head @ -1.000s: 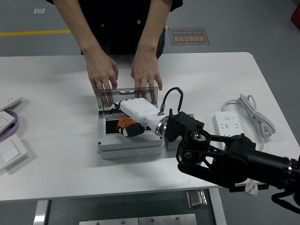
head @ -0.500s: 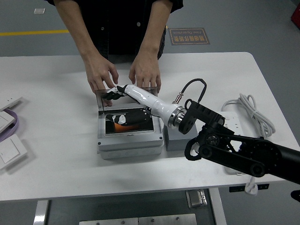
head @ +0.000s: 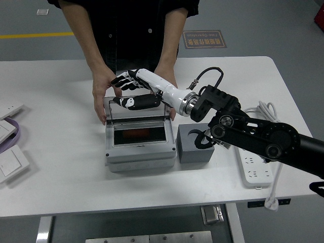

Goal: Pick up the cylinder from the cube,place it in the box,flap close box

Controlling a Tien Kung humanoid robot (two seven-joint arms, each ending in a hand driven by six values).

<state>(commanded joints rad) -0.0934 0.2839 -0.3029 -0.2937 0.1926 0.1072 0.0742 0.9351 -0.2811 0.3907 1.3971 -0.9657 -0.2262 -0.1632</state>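
Note:
A grey box (head: 140, 154) sits mid-table with its smoky clear lid (head: 135, 112) standing up at the back. Something orange, the cylinder (head: 139, 134), shows dimly inside the box. The grey cube (head: 195, 150) stands just right of the box with nothing on top. My right hand (head: 125, 91), white with black fingertips, is open at the lid's top edge, its fingers spread behind the edge and its thumb across the lid's front. A person's hands flank the lid: one hand (head: 103, 93) grips its left side, the other hand (head: 165, 76) is partly hidden behind my wrist.
A white power strip (head: 251, 163) and its coiled cable (head: 268, 115) lie right of the cube, under my forearm. White wall switches (head: 11, 163) lie at the left edge. The person stands close at the far side.
My right hand has come up out of the box, left the orange cylinder inside, and risen to the lid's top edge. The person's hands have shifted to the lid's sides.

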